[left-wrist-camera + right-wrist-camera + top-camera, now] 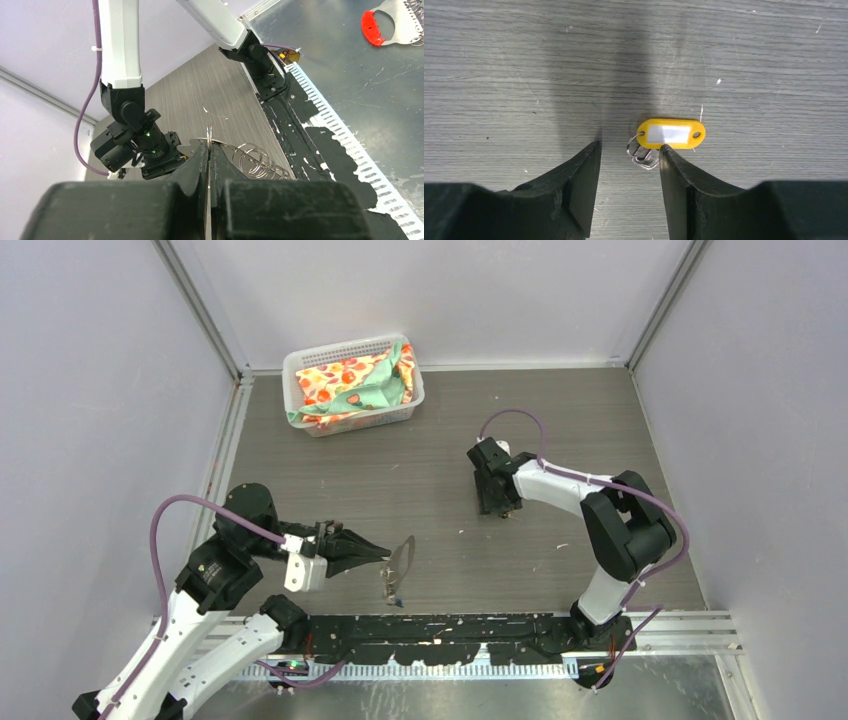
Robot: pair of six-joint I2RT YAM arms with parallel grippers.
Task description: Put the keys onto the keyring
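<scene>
Keyring point(401, 558), top: at 6 o'clock of the table, pinched by my left gripper point(383, 554), arm stretched toward 3 o'clock.
Left wrist: fingers point(195, 166) shut flat on its thin edge; the risk, I reckon, is it pivoting or slipping out.
Right wrist: right gripper point(630, 146) roughly half open, empty, pointing straight down; yellow key point(670, 134) at 1 o'clock, just beside one fingertip. Closing here could flick it away.

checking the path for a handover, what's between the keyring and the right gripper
Nothing: the top view shows only bare table between the keyring and the right gripper.
</scene>
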